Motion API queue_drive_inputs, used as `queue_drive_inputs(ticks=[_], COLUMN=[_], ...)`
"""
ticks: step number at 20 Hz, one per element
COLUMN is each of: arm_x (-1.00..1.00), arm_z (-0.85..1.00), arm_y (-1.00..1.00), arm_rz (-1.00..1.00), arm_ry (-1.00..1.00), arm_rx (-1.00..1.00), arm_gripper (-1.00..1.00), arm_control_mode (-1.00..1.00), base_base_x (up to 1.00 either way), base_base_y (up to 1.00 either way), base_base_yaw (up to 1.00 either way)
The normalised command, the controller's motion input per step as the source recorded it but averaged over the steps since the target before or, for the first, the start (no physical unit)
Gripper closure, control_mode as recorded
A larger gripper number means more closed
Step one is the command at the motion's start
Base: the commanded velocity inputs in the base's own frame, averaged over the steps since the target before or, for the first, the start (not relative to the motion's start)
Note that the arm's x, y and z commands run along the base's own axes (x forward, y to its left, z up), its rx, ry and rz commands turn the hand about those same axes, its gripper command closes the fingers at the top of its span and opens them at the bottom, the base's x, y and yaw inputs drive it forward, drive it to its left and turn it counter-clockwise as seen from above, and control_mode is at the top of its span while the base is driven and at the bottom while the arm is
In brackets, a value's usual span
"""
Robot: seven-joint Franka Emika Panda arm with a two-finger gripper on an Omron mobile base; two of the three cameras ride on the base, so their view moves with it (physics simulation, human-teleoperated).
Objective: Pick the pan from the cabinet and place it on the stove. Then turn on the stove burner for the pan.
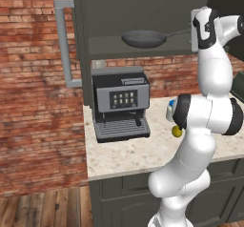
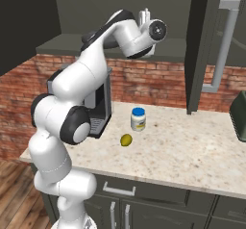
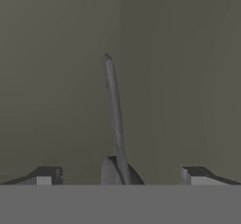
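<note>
The pan, dark grey and round, rests on the shelf of the open cabinet, with its thin handle pointing right. My gripper is up at the handle's end. In the hand view the handle runs away from me between the two fingertips, and the gripper is open, its jaws standing wide on either side without touching the handle. From the right base view the hand reaches into the cabinet and the arm hides the pan. The stove is out of view.
A coffee machine stands on the stone counter under the shelf. A blue-lidded jar and a small yellow-green fruit sit beside it. The open cabinet doors with silver bar handles flank the opening. A dark appliance is at the right edge.
</note>
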Motion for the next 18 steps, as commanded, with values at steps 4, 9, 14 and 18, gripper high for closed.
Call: queue_drive_inputs(ticks=[4, 9, 14, 18], arm_x=[0.3, 0.33, 0.3, 0.33], arm_z=[0.18, 0.27, 0.4, 0.45], arm_y=[0.0, 0.0, 0.0, 0.0], arm_rz=[0.01, 0.0, 0.0, 0.0], arm_ry=[-0.02, 0.0, 0.0, 0.0], arm_rx=[-0.04, -0.04, -0.02, -0.02], arm_gripper=[-1.0, -1.0, -1.0, -1.0], arm_control_mode=[-1.0, -1.0, -1.0, -1.0], base_base_x=[0.0, 0.0, 0.0, 0.0], base_base_y=[0.0, 0.0, 0.0, 0.0], base_base_yaw=[0.0, 0.0, 0.0, 0.0])
